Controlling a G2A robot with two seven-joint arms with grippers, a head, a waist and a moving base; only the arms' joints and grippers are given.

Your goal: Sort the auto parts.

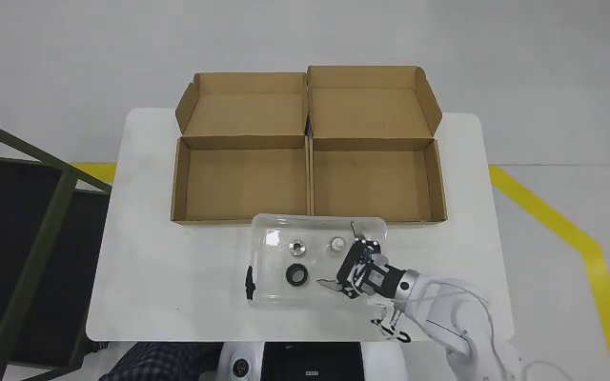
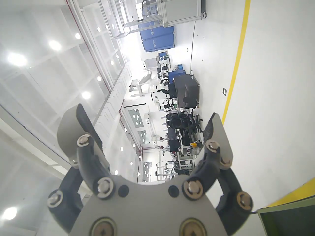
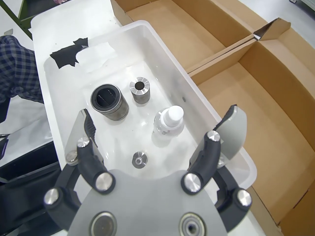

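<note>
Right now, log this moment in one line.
right gripper open over plastic bin; left gripper open; linear bearing, bushing, bottle in bin

Three cameras: one overhead, two riding the wrists.

The top view looks straight down from above the arms, far enough off to take in the whole white table (image 1: 143,190), the two cardboard boxes (image 1: 243,181) and the clear bin (image 1: 319,217). The right wrist view sits close behind the right gripper (image 3: 159,114) and faces obliquely down into that bin, with the boxes just beyond; bin, boxes and table edge are what it shares with the top view. The left wrist view looks past the left gripper (image 2: 146,112), away from the table, out into a long hall (image 2: 172,87).
</note>
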